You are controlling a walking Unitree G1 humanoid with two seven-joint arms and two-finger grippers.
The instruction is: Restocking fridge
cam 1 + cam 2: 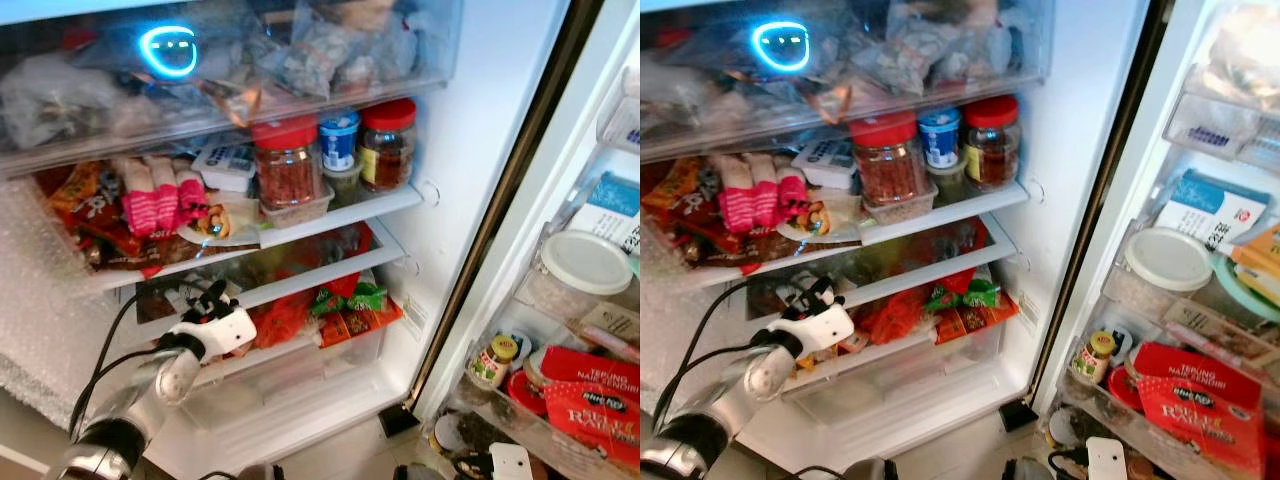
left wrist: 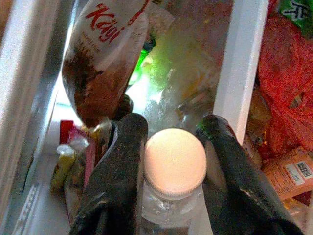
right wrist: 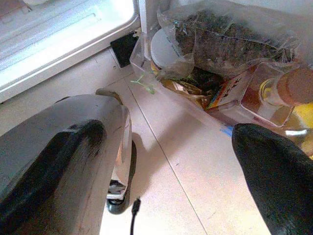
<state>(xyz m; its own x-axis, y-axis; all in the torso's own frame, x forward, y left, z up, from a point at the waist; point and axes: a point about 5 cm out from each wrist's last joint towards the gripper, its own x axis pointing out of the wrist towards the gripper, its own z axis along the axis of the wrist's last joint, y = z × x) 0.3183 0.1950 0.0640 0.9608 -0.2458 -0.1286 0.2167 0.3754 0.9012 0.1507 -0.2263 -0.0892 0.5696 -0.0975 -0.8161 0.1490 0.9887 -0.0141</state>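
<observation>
While left hand point(image 2: 173, 166) pinches white-capped bottle point(image 2: 174, 164), cap sits between fingers point(image 2: 122, 166) at fridge shelf point(image 2: 242, 63).

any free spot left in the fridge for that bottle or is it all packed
Mostly packed. The left gripper holds the white-capped bottle at the lower shelf, crowded with packets. The jar shelf is full too. The clear bottom drawer looks barest.

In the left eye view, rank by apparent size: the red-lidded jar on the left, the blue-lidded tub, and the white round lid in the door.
1. Red-lidded jar.
2. White round lid, though it sits nearer the camera.
3. Blue-lidded tub.
</observation>
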